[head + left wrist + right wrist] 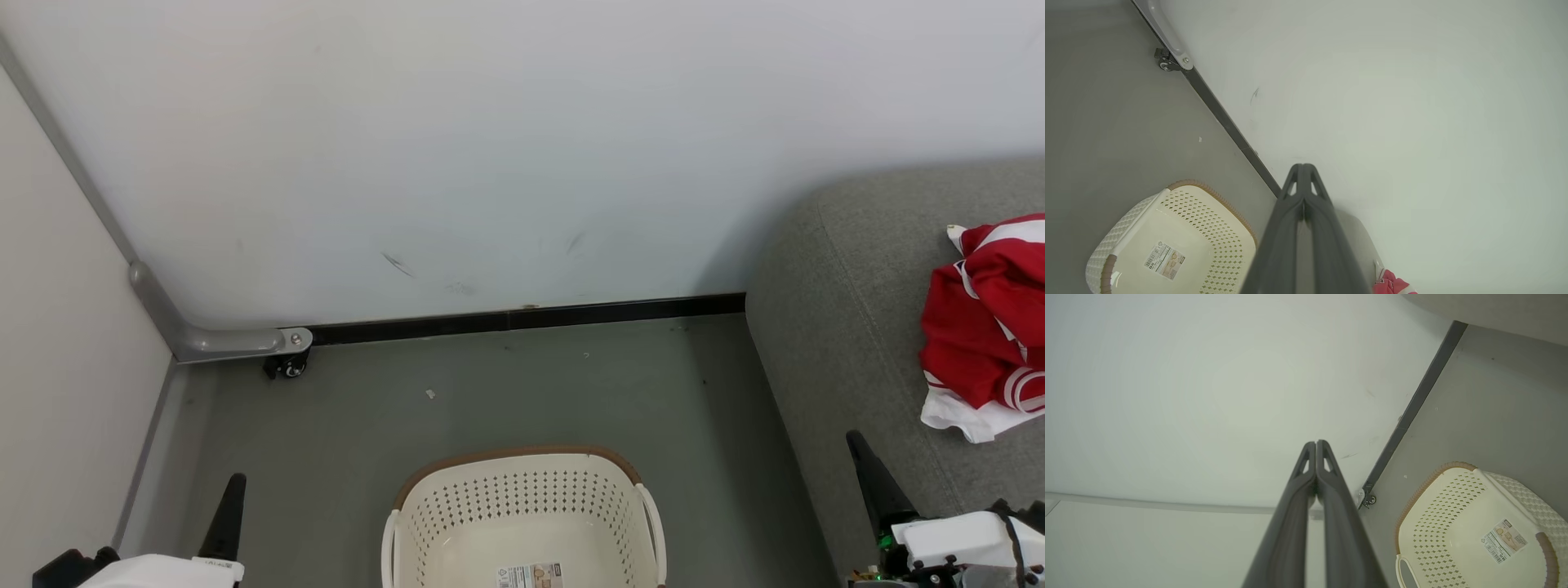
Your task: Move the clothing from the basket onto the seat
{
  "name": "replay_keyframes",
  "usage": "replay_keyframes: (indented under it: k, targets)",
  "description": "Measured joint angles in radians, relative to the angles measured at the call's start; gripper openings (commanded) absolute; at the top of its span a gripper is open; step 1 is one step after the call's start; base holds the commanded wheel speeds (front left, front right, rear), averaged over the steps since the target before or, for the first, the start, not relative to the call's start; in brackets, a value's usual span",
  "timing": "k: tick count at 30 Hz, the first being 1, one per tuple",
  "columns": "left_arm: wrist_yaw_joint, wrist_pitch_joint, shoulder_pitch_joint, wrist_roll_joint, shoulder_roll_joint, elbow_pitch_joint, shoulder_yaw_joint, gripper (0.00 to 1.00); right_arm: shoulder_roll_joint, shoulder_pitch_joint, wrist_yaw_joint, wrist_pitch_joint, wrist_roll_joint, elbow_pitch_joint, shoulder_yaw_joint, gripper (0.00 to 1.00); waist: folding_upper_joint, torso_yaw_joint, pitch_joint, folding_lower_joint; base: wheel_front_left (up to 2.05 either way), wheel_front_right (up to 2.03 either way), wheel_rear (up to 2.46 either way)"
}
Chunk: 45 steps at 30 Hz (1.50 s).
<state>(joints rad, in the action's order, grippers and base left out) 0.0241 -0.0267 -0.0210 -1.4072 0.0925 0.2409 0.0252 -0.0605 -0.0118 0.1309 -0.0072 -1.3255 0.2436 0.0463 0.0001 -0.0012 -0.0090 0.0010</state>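
Note:
The cream basket (522, 510) with a brown rim stands on the grey floor at bottom centre; nothing lies in it and its bottom label shows. It also appears as the basket (1167, 241) and the basket (1474, 531) in the wrist views. Red clothing (992, 318) with white stripes and a white piece under it lies bunched on the grey seat (841, 327) at the right; a corner of the clothing (1392, 286) shows in the left wrist view. My left gripper (235, 482) is at lower left, my right gripper (853, 441) at lower right beside the seat. Both are shut on nothing: left gripper (1303, 166), right gripper (1315, 443).
A white wall (490, 147) with a black skirting strip (522, 317) runs behind the floor. A grey metal bracket with a small caster (286, 351) sits in the left corner, where a pale side panel (57, 367) stands.

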Motion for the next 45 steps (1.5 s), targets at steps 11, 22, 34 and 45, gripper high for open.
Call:
replay_keyframes:
  k: [11, 22, 34, 45]
  targets:
    - [0.049, -0.037, -0.014, -0.107, -0.029, 0.010, -0.049, 0.00, -0.005, -0.020, 0.000, 0.029, -0.166, 0.010, 0.012, 0.00, 0.0000, 0.001, 0.007, -0.0003, 0.00, 0.00, 0.00]
    - [0.093, -0.074, -0.034, -0.196, -0.055, 0.021, -0.093, 0.00, -0.012, -0.039, 0.000, 0.062, -0.324, 0.016, 0.026, 0.00, 0.0000, 0.001, 0.012, -0.0003, 0.00, 0.00, 0.00]
    - [0.093, -0.075, -0.034, -0.196, -0.056, 0.027, -0.096, 0.00, -0.013, -0.040, 0.000, 0.066, -0.327, 0.017, 0.028, 0.00, 0.0000, 0.001, 0.012, -0.0004, 0.00, 0.00, 0.00]
    - [0.093, -0.075, -0.034, -0.196, -0.056, 0.030, -0.097, 0.00, -0.013, -0.040, 0.000, 0.066, -0.327, 0.018, 0.029, 0.00, 0.0000, 0.001, 0.012, -0.0005, 0.00, 0.00, 0.00]
